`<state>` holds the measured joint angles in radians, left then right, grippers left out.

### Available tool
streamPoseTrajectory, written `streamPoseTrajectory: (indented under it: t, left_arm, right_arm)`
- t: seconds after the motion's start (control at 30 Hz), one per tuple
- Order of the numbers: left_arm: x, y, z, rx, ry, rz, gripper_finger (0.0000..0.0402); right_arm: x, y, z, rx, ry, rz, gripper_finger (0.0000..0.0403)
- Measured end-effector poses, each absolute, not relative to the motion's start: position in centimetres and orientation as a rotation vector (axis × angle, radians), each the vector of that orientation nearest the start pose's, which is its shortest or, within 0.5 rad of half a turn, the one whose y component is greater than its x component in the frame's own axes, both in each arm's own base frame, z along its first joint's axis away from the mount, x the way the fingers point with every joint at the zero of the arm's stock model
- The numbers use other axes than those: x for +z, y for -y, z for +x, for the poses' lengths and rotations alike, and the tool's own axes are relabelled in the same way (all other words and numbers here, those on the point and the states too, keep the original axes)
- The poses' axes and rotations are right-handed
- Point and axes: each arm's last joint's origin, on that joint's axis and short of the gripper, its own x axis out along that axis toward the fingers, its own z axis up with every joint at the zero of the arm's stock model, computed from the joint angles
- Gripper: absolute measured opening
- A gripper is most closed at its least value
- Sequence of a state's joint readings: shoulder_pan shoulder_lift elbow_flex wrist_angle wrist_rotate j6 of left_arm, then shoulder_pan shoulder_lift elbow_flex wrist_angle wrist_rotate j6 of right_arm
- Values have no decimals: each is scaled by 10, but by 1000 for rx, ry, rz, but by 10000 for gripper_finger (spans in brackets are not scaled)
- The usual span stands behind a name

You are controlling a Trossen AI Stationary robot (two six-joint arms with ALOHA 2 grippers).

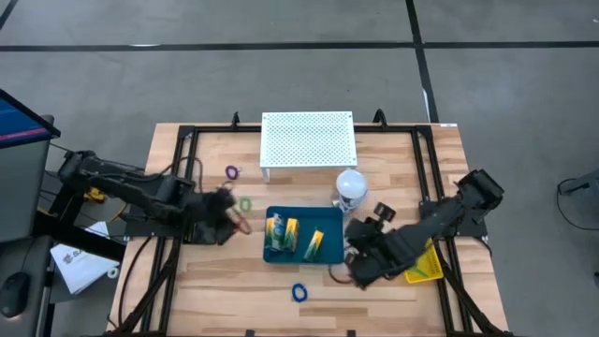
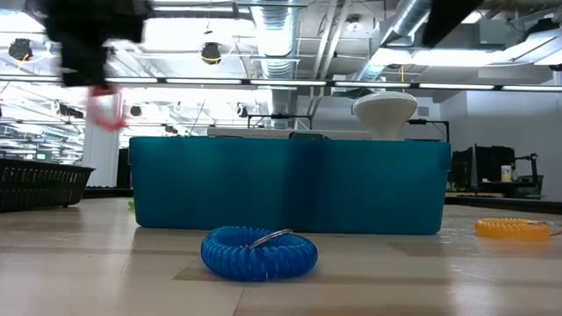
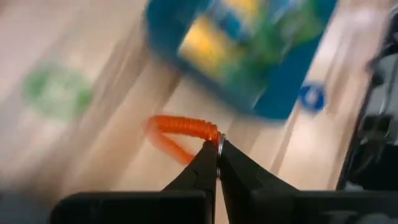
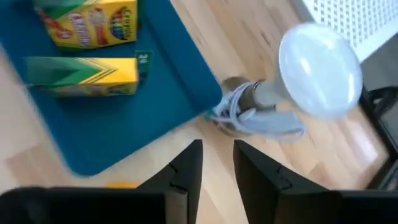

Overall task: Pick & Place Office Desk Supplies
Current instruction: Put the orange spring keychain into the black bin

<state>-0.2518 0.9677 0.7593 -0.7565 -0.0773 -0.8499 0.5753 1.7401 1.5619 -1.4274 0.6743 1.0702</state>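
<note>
My left gripper (image 1: 230,221) hangs left of the blue tray (image 1: 304,255), shut on a red-orange coil loop (image 3: 177,132) that dangles below it (image 2: 107,111). The tray holds crayon boxes (image 4: 93,26) and packets (image 1: 314,243). On the wood lie a green loop (image 1: 245,203), a purple loop (image 1: 232,172) and a blue loop (image 2: 258,252) near the front edge. My right gripper (image 4: 217,158) stands open above the table off the tray's near right corner, with nothing between its fingers. My left gripper pinches the red-orange loop at its end with the small metal ring (image 3: 219,140), between the two fingertips. The fingers slant downward at it from the table's left. The loop hangs below the fingers, lifted clear of the table.
A white ball-shaped bulb (image 1: 351,184) with its cord (image 4: 233,112) sits just right of the tray's far corner. The white perforated board (image 1: 309,139) stands at the back. An orange-yellow coil (image 2: 514,228) and a yellow object (image 1: 426,267) lie at the right. A black frame borders the table.
</note>
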Motion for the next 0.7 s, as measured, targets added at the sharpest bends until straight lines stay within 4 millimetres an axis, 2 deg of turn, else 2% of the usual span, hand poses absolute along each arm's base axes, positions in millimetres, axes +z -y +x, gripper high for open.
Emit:
streamPoseTrajectory:
  t: [0.17, 0.3, 0.5, 0.7]
  left_arm:
    - [253, 51, 129, 376, -1088, -795, 0]
    - [248, 51, 109, 545, -1191, -843, 0]
    - [233, 52, 106, 709, -1264, -865, 0]
    - [225, 55, 112, 750, -1293, -843, 0]
  right_arm:
    - [291, -169, 248, -733, -1012, 30, 87]
    - [285, -181, 226, -765, -1033, 38, 87]
    - [278, -188, 202, -784, -1011, 107, 87]
    - [281, -193, 192, -777, -981, 148, 87]
